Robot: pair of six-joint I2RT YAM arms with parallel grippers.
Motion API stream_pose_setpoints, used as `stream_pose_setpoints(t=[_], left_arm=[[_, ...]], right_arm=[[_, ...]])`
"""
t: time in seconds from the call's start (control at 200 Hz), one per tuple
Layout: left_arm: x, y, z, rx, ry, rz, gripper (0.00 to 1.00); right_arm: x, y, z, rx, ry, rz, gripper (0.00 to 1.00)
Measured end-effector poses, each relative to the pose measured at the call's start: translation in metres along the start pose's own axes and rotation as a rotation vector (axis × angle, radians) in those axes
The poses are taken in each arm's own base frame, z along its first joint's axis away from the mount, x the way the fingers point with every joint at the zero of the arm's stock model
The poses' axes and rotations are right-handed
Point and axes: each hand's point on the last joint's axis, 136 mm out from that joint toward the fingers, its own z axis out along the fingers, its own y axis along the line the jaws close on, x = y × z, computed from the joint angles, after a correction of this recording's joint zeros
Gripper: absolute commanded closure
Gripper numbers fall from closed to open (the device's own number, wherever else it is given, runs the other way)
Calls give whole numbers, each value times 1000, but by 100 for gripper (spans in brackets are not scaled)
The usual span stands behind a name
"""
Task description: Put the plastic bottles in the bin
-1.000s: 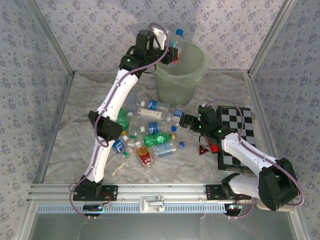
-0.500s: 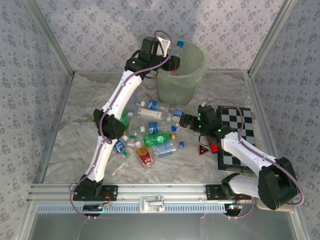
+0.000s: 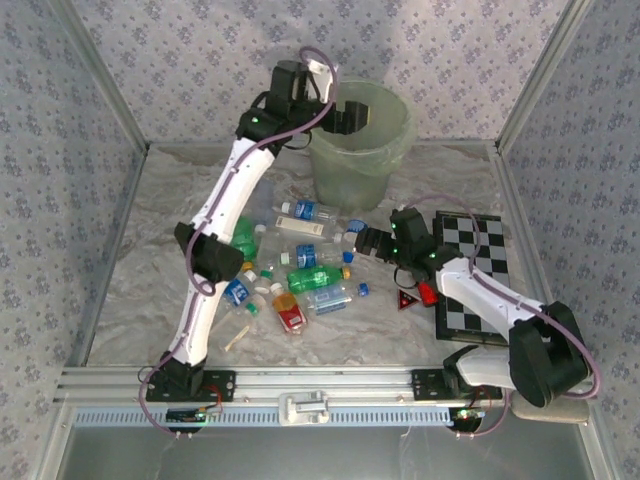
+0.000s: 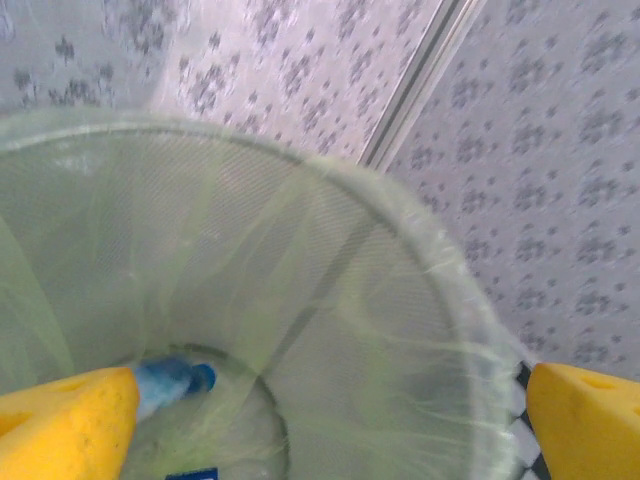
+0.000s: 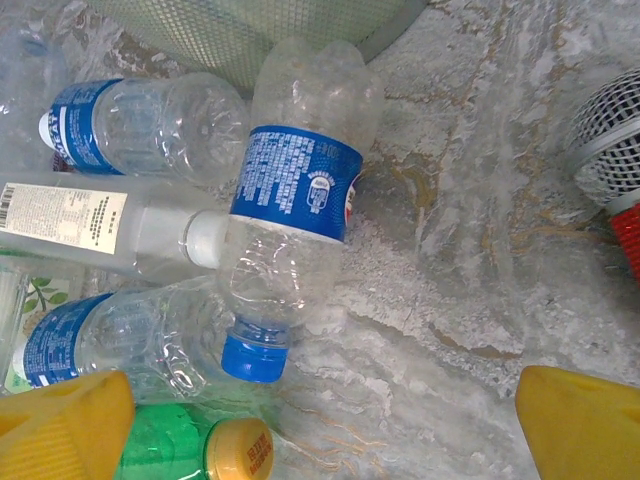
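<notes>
Beside a checkerboard [image 3: 470, 270], the right gripper [image 3: 364, 243] is held wide open, empty, over clear blue-labelled plastic bottles [image 5: 295, 185] on the counter [image 3: 150, 270]. The left gripper [image 4: 325, 430] is spread empty above the bin [image 3: 385, 160]; one bottle [image 4: 170, 382] seemingly lies inside.

The top external camera looks down from above and behind the arm bases [image 3: 185, 382] across the whole crinkled white table covering [image 3: 140, 270], with the pale green translucent round bin [image 3: 385, 155] at the far side and small plastic bottles [image 3: 310, 277] mid-table. The left wrist camera sits close above that bin, facing into it; the right wrist camera looks from low and near at bottles by the bin's foot.
</notes>
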Motion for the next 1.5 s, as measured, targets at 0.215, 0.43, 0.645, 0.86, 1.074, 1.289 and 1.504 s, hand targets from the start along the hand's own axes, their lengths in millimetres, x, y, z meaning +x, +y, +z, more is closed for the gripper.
stream_pose_setpoints(t=[0.215,0.43,0.645,0.86,1.074,1.289,1.504], left_arm=[[-20,-47,-61,49,-68,44,0],[19,-43,-101,-15,-122,62,0],[75,-1,-135,-213,-160,58,0],[111,49,-167,-419,-165,-9,0],[212,98,-202,-618,-100,-186,0],[298,134,-237,-791,-107,-425,0],[311,144,-255,-858,-206,-532,0]], right_arm=[[-6,5,9,7,9,0,0],[-7,11,21,-3,37,0,0],[-4,17,44,-13,98,6,0],[-11,15,68,1,130,25,4],[-24,10,89,25,133,46,8],[-21,7,108,45,159,54,9],[-11,2,120,58,194,65,10]])
